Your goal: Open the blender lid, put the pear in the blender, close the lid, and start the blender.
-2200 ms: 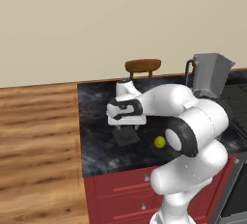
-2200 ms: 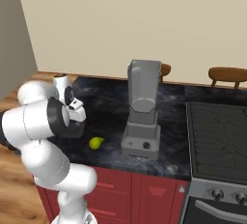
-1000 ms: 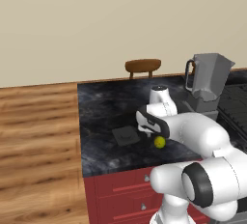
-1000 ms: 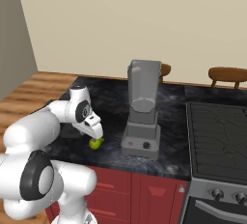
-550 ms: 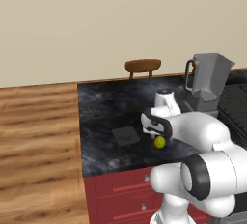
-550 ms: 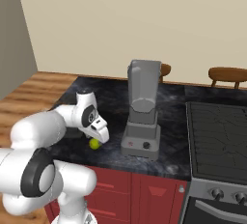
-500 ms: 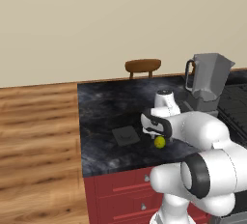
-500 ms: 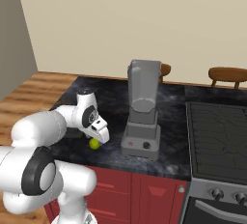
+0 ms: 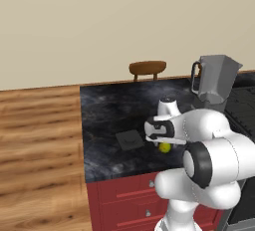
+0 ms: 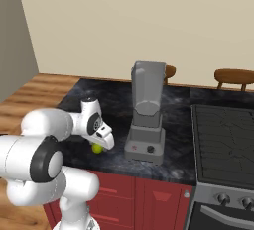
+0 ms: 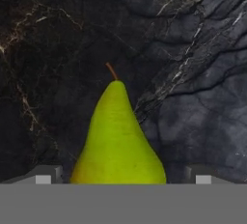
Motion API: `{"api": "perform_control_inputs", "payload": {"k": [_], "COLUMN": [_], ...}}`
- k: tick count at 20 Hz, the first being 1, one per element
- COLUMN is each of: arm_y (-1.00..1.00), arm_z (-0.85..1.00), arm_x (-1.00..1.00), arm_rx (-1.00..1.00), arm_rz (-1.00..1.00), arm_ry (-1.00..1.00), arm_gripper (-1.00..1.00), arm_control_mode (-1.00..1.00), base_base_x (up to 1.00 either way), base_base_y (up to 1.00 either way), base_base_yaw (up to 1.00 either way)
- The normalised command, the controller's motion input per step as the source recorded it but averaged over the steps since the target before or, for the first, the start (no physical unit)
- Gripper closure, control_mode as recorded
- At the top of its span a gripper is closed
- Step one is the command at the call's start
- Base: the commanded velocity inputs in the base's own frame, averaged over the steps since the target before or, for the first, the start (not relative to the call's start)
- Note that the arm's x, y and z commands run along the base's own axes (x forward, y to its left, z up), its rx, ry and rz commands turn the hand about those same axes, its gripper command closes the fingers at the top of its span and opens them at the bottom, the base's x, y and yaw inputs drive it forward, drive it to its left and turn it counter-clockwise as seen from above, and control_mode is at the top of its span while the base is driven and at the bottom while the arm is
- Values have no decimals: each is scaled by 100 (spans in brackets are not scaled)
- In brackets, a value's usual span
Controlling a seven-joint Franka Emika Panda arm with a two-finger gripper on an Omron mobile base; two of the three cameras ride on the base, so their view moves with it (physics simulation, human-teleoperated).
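I see the dark marbled stone tabletop (image 9: 104, 110) on red cabinet fronts, wood floor to its left. A black stove (image 10: 223, 135) sits at the tabletop's right end in the right base view.

The grey blender (image 10: 147, 120), stepped square base with small front buttons and a tapered translucent grey jar with side handle, stands upright near the stove side of the tabletop. The jar rim looks open in the left base view (image 9: 215, 78).

A brown wooden chair back (image 9: 147, 67) shows behind the tabletop; a second one shows further right in the right base view (image 10: 235, 77).

The flat dark grey-black square blender lid (image 9: 130, 139) lies flat on the tabletop, well apart from the blender and near the pear, on its left in the left base view.

The gripper (image 9: 160, 140) is down low over the tabletop, right at the small yellow-green pear (image 9: 165, 148). In the hand view its two tips (image 11: 44, 175) stand spread wide, one on either side of the pear (image 11: 119, 141), which lies on the stone with its brown stem pointing away from the camera. Tips flank the fruit's wide end; I can't tell if either one touches it. In the right base view the pear (image 10: 97, 148) sits just under the hand, left of the blender base.
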Motion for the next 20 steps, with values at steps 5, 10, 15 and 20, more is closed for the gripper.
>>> {"api": "perform_control_inputs", "payload": {"k": [5,10,15,20], "arm_y": [0,0,-7,-36], "arm_z": [-34,-5,71,100], "arm_x": [0,-29,-32,-15], "arm_rx": [0,0,0,0], "arm_rz": [6,2,0,0], "arm_ry": [0,-5,-15,-20], "arm_gripper": [100,100,100,100], "arm_control_mode": [-100,-100,-100,-100], "base_base_x": [0,0,0,0], "base_base_y": [0,0,0,0], "base_base_yaw": [0,0,0,0]}}
